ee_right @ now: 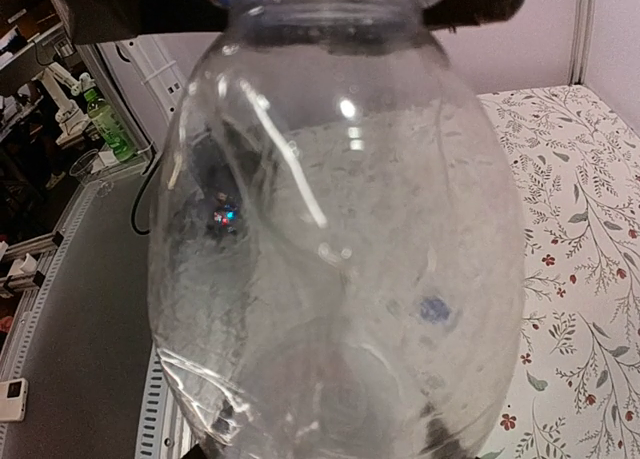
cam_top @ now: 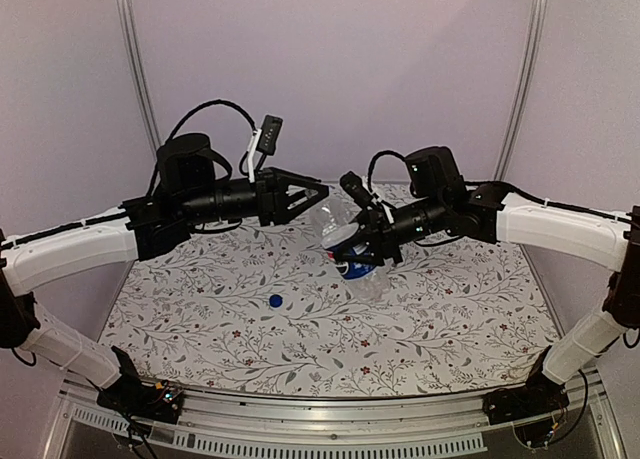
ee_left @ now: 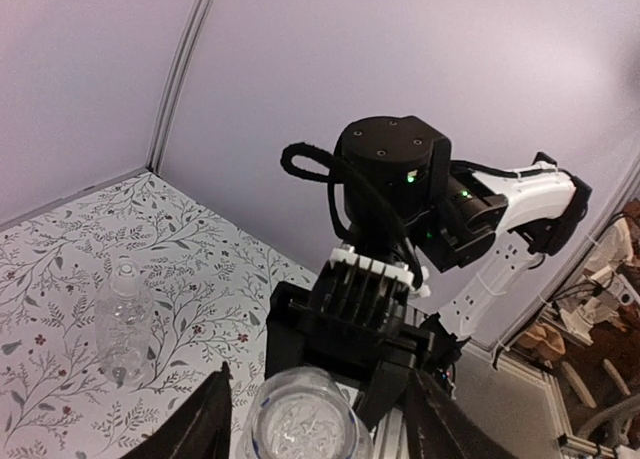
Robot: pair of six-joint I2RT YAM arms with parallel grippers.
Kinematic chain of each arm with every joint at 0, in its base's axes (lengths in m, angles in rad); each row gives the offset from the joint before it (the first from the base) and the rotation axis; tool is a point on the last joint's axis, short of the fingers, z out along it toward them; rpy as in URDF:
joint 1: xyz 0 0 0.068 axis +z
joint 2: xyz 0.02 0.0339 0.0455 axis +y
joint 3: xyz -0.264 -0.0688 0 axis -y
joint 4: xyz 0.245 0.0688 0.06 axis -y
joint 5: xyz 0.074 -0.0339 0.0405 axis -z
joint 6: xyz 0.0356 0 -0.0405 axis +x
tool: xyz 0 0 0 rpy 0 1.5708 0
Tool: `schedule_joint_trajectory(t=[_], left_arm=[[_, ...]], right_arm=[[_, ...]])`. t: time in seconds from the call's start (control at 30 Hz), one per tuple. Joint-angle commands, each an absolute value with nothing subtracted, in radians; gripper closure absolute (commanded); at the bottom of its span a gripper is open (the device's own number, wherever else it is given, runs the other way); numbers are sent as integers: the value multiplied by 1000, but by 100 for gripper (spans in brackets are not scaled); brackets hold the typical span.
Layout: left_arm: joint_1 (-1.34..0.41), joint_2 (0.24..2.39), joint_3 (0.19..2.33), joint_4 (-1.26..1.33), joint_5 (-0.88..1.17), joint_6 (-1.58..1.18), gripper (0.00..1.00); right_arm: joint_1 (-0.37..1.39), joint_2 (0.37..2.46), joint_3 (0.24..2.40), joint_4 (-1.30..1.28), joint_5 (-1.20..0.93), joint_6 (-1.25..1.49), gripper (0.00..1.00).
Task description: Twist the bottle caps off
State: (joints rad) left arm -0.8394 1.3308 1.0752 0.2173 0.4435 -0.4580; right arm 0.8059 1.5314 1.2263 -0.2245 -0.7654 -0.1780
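Pale lilac walls [cam_top: 350, 59] close in the cell on my screens, and a white cloth printed with leafy sprigs [cam_top: 200, 324] covers the table. From the overhead camera I see both arms reaching toward the middle, meeting a little right of centre. The right gripper [cam_top: 345, 247] is clamped on the labelled bottle [cam_top: 335, 224] and holds it off the cloth at a tilt. The clear body points up and left toward the other arm, and the blue label sits just below the jaws. On the right wrist feed this bottle fills nearly the whole view, so I cannot see the pads themselves. The left gripper [cam_top: 322, 191] hovers level at the bottle's upper end. On its own wrist feed its fingers [ee_left: 205, 424] stand apart, one on each side of a round clear end of the bottle, near it but not pressing on it. I cannot tell whether that end is the mouth or the base. The blue cap [cam_top: 275, 301] is off and lies alone on the cloth, nearer the front edge and left of the held bottle. The plain bottle [ee_left: 125, 324] shows only on the left wrist feed, where it stands on the cloth toward the back with its neck up. It is too small there for me to say whether a cap sits on it.
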Motion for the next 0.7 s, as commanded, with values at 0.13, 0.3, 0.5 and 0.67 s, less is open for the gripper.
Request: schedule_joint_trajectory(t=[0.13,0.3,0.5,0.67], left_arm=[[-854,1357,1111,229,477,-439,54],[-855,1365,1111,227,476,-433,56],[-855,1371,1109,219,476,-427,59],[-854,1369,1106,210,464,-414,54]], right_arm=[[815,1554,1256,-216,-778,-187,60],[815,1554,1261,-213,-777,-186,60],[815,1554,1263,-217,-770,-186,60],[815,1550,1263,-216,-766,-187,60]])
